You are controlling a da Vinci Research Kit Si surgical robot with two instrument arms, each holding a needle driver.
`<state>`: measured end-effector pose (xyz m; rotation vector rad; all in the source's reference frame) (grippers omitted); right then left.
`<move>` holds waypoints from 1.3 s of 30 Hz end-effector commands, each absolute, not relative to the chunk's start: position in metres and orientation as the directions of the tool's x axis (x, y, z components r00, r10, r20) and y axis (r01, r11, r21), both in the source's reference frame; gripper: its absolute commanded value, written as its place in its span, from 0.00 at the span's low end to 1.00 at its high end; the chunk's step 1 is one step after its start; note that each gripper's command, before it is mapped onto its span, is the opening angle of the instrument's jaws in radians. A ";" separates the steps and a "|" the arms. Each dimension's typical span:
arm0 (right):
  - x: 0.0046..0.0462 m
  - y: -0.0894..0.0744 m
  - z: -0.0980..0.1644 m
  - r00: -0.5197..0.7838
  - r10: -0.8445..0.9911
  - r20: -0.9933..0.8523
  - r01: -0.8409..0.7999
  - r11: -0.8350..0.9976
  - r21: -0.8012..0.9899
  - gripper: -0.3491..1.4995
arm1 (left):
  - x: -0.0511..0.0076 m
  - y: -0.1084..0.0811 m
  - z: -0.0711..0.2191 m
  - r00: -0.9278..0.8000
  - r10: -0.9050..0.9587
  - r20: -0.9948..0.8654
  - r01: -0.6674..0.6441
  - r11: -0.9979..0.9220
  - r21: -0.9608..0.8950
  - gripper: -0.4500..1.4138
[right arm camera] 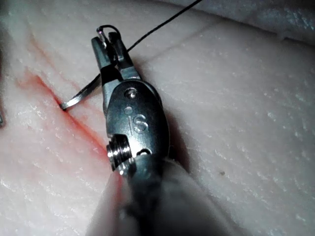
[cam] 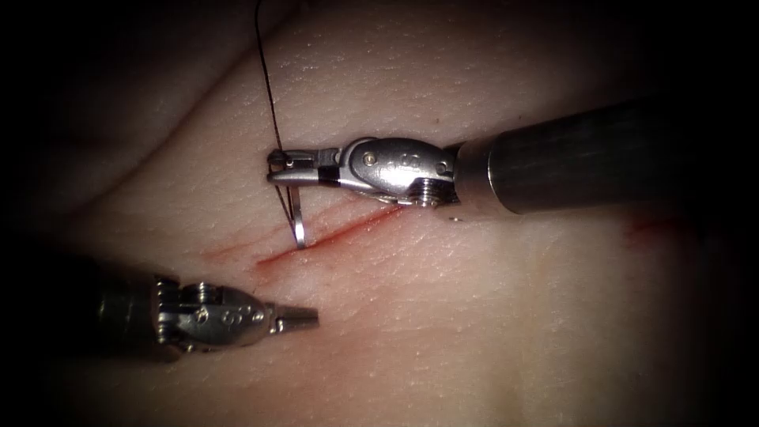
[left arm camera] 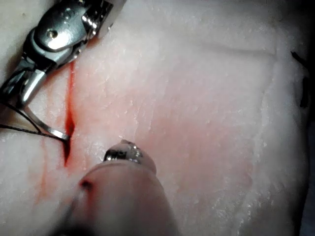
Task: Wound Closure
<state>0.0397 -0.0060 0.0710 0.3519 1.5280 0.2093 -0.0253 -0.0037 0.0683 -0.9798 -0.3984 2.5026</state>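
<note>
My right tool (cam: 277,168) comes in from the right above the cut (cam: 332,233) and is shut on the curved needle (cam: 300,225) near its thread end. The needle curves down, and its tip touches the tissue (cam: 474,316) at the cut's edge; how deep it sits I cannot tell. The dark thread (cam: 265,71) runs up from the jaws and out of view. The right wrist view has the same grip (right arm camera: 108,42), needle (right arm camera: 81,96) and thread (right arm camera: 162,22). My left tool (cam: 304,318) lies below and left of the cut, shut and holding nothing; its tip (left arm camera: 123,152) sits close to the needle (left arm camera: 42,125).
Red fluid lines the cut (left arm camera: 69,118) and stains the tissue around it (right arm camera: 74,118). A fainter red streak (cam: 237,249) runs just left of the cut. The right tool's thick shaft (cam: 585,154) crosses over the tissue on the right.
</note>
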 end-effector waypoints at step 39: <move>0.0404 -0.006 0.072 0.057 0.512 -0.857 0.127 0.848 0.515 0.00 | -0.0253 -0.005 0.071 -0.668 0.470 -0.577 -0.279 -0.877 -0.391 0.15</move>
